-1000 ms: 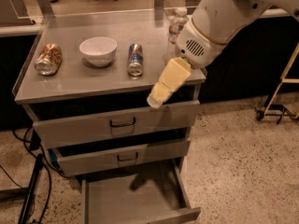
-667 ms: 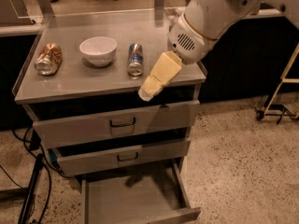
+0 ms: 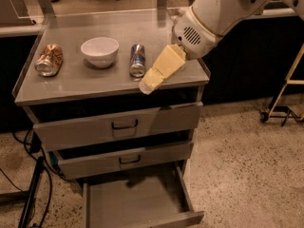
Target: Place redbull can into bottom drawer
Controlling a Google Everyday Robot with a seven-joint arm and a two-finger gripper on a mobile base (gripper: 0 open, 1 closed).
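The redbull can [image 3: 137,60] lay on the grey counter [image 3: 85,87], just right of the white bowl [image 3: 99,51]. The tool [image 3: 147,85] hung low over the counter's front edge, close to the can's right side but not touching it. Whether the tool was apart or together could not be told. The bottom drawer [image 3: 137,208] was pulled out.

The gripper [image 3: 147,84] slants down-left from the white arm [image 3: 223,8].
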